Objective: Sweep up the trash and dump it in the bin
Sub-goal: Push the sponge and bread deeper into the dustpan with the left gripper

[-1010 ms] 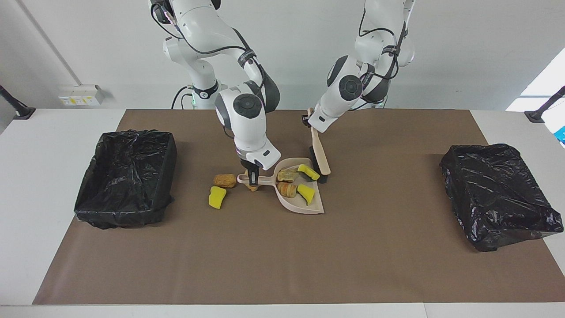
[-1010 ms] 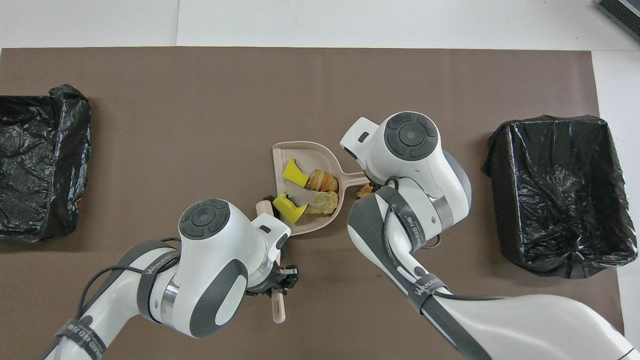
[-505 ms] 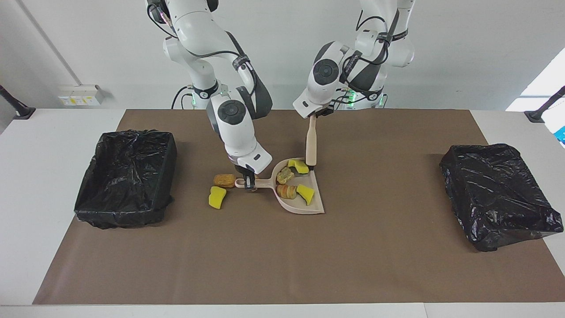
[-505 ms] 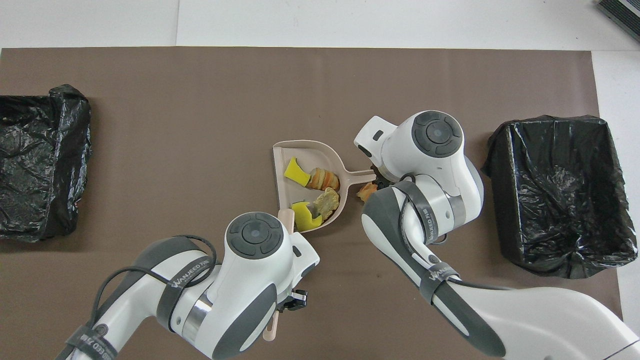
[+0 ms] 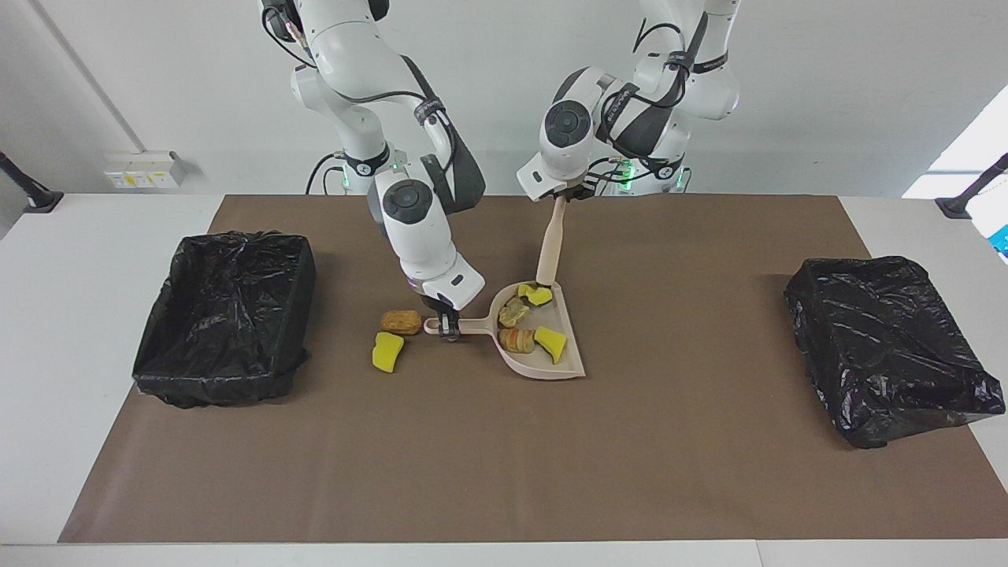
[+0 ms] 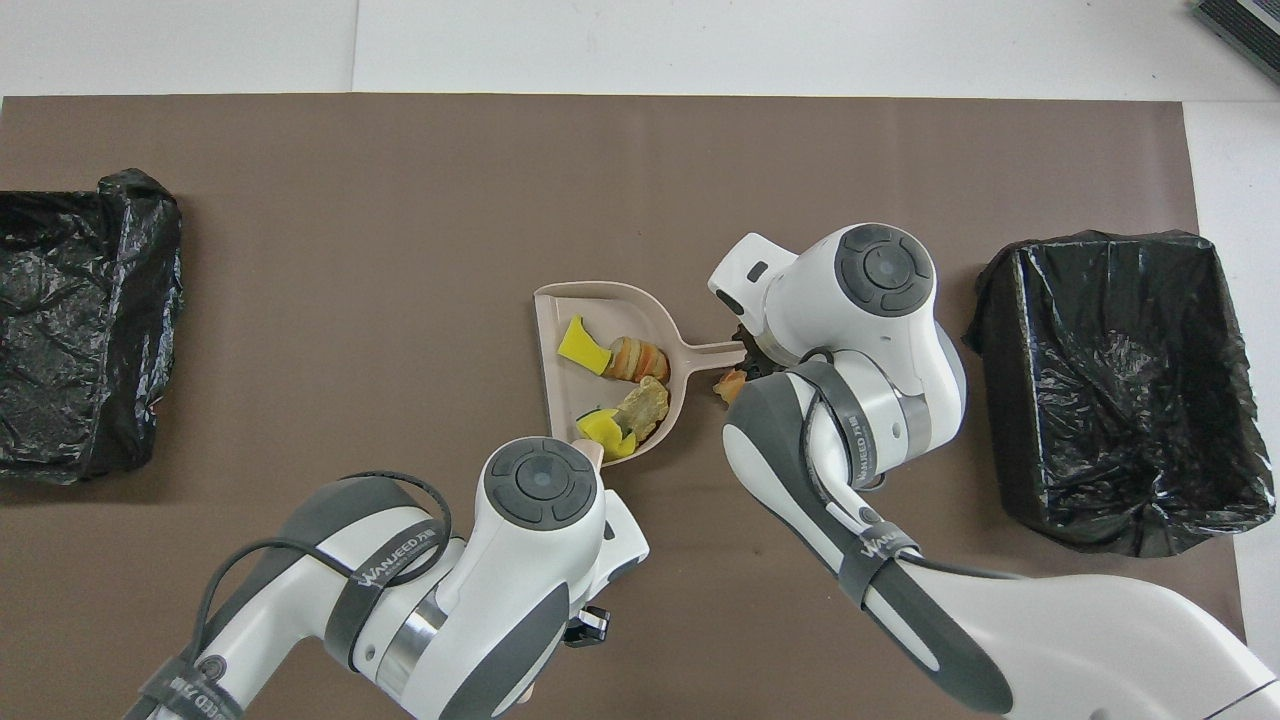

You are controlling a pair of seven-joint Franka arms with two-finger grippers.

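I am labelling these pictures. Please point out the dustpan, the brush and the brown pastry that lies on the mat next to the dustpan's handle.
dustpan [image 5: 568, 356]: facing view, bare floor of the pan near its open edge.
brush [image 5: 549, 246]: facing view, middle of its beige handle.
brown pastry [image 5: 401, 321]: facing view, middle of its top.

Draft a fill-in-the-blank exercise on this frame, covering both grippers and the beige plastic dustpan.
1. The beige plastic dustpan holds ____ scraps of trash.
2. The right gripper is shut on the dustpan's ____.
3. The left gripper, shut on the beige-handled brush, hangs over the ____ mat.
Missing words: four; handle; brown.
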